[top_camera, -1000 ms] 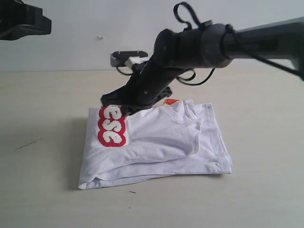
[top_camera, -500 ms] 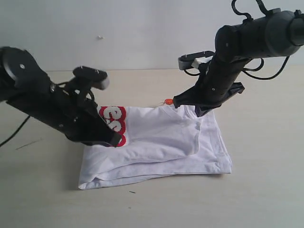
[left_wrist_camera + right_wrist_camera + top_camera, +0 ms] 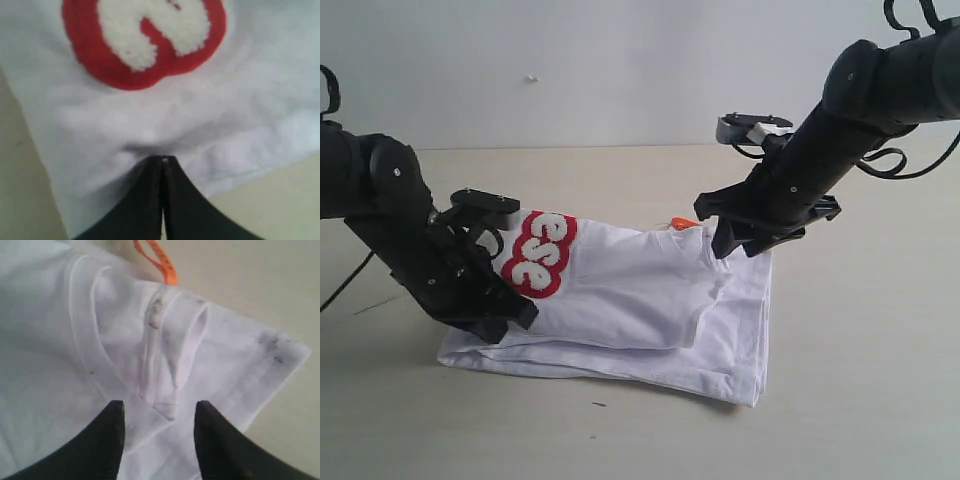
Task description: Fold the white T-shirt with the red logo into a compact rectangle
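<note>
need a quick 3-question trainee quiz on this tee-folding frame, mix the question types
1. True or false: the right gripper has its jaws apart at the collar of the white T-shirt.
2. Which letters of the red logo show in the exterior view? A) "Chi" B) "ese" C) none
3. Fill in: the neck tag is ___ in colour.
Key: 1 true; 2 B; 3 orange.

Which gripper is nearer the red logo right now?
Left. The left gripper pinches the white T-shirt edge just beside the red logo; the right gripper hovers open at the collar, across the shirt.
</note>
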Robot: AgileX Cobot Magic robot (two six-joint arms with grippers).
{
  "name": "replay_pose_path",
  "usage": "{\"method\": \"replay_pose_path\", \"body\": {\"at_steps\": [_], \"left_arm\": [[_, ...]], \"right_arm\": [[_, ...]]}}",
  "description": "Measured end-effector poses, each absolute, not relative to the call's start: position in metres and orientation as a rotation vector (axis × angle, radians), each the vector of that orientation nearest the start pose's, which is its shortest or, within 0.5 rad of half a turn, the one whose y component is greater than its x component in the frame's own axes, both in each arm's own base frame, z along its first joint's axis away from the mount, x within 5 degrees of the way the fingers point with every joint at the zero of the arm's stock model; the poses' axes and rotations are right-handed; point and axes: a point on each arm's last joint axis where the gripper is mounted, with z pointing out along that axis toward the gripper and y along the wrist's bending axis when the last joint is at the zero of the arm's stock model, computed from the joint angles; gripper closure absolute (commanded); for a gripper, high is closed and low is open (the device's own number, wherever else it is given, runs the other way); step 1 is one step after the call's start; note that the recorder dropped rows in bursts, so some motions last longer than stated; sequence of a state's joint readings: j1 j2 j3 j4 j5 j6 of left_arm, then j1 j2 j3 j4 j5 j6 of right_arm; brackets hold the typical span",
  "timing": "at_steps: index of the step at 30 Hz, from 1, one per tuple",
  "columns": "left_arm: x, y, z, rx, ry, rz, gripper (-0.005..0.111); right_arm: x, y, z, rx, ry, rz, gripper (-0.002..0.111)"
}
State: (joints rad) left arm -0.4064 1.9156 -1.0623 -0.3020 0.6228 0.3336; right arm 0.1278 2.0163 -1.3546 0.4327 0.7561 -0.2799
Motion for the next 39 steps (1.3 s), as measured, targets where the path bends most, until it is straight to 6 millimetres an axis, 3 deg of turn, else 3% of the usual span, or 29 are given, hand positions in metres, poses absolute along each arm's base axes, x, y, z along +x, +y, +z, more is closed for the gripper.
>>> {"method": "replay_pose_path", "body": {"at_steps": [3,5,9,17,23,28,34,39], "left_arm": [[0.303,-0.167,0.131,0.804,2.86,-0.353,0.107],[0.297,-0.177,0.131,0.858,2.853,-0.365,0.107],[0.296,-0.18,0.139,0.878,2.843,-0.378,0.107],[0.299,-0.163,0.201,0.779,2.674,-0.401,0.107],[0.296,-0.151,0.231,0.73,2.594,-0.404,0.107],[0.294,-0.15,0.238,0.722,2.573,-0.412,0.107],[0.294,-0.151,0.238,0.721,2.57,-0.411,0.107],[0.295,-0.151,0.238,0.719,2.567,-0.41,0.107]], "right_arm": [[0.393,0.08,0.157,-0.187,2.855,0.507,0.059],[0.386,0.08,0.145,-0.191,2.875,0.516,0.051],[0.379,0.077,0.132,-0.183,2.875,0.486,0.047],[0.384,0.088,0.136,-0.193,2.75,0.66,0.047],[0.39,0.083,0.121,-0.157,2.75,0.565,0.047],[0.392,0.082,0.117,-0.161,2.752,0.536,0.047],[0.393,0.086,0.105,-0.114,2.758,0.623,0.047],[0.394,0.088,0.104,-0.114,2.747,0.64,0.057]]}}
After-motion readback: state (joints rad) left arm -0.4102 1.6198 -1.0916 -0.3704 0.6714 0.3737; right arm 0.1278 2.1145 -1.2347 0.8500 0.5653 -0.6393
